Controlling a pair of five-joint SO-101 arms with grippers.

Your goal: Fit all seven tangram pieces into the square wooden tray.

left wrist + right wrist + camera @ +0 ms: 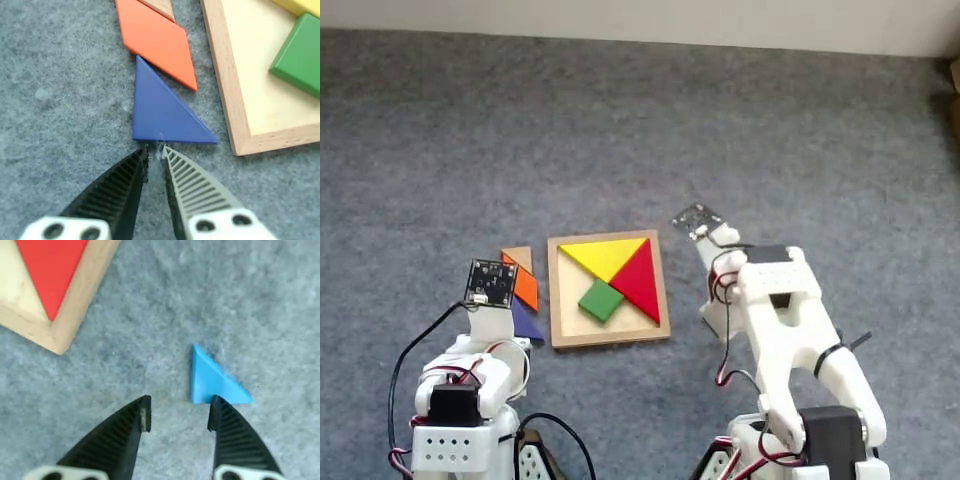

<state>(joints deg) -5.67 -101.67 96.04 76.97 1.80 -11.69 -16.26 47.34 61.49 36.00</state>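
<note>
Left gripper [155, 151] recorded part open, tips at edge of dark blue triangle [162, 110], right gripper [180, 412] recorded open, light blue triangle [210, 380] beside one finger, wooden tray [553, 295] partly filled.

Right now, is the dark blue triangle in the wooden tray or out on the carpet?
Out. The dark blue triangle lies flat on the carpet beside the wooden tray's rim, at the left gripper's tips.

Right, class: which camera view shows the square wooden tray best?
The high view: the whole tray shows, holding the yellow triangle, red triangle and green square. The left wrist view catches one corner with part of the green square; the right wrist view catches another corner with the red triangle's tip.
</note>
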